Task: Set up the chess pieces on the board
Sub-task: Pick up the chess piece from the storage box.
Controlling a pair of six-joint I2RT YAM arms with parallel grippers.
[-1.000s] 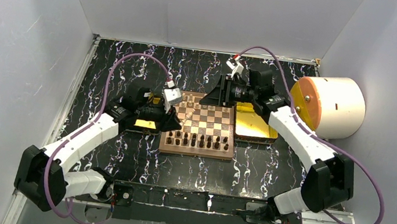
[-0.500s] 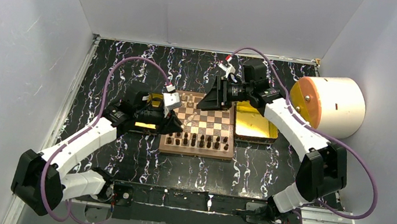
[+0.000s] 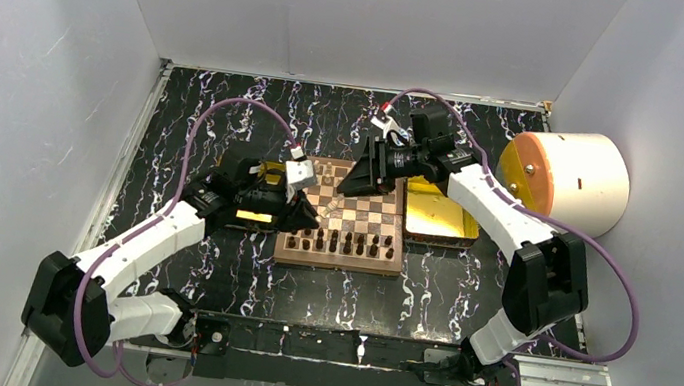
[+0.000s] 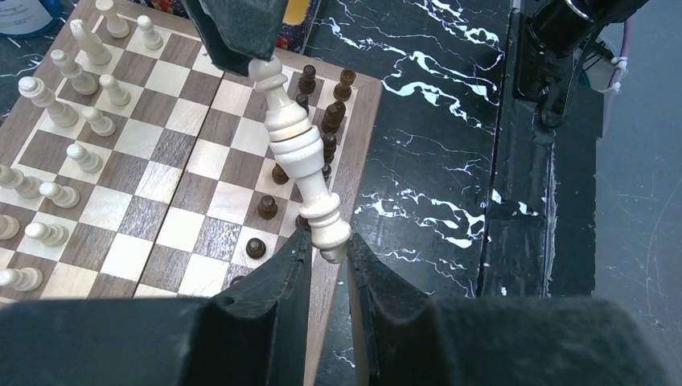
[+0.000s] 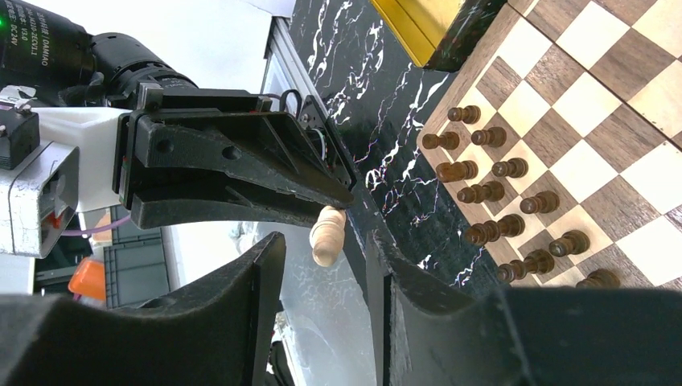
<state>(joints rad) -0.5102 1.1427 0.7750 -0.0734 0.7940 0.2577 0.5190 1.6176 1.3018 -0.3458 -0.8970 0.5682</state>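
1. While the left arm has shifted only slightly since a second ago, the right arm has moved left and nearer from the board's far edge. The two grippers now meet over the board.
2. Left gripper (image 4: pixel 326 245): narrow, clamped on the head of one of two pale pieces joined base to base. The pair sticks out past the fingers, held off the board (image 4: pixel 189 229), above its left half.
3. Right gripper (image 5: pixel 326 239): jaws partway apart, one on either side of the pair's free end. The right wrist view shows a gap on both sides, so no clamp. In the left wrist view one finger sits right at the pair's tip; can't tell if it touches.
4. Other pale pieces (image 4: pixel 84 157) sit on the board's far rows, and dark pieces (image 4: pixel 310 80) fill the rows along its near edge, below the held pair.
5. Right gold tray (image 3: pixel 436 216) lies against the board's right edge. Left gold tray (image 3: pixel 254 213) lies at the left edge, mostly under the left gripper.
6. White drum with an orange face (image 3: pixel 572 180) sits by the table's (image 3: pixel 227 116) far right corner, well apart from both grippers.
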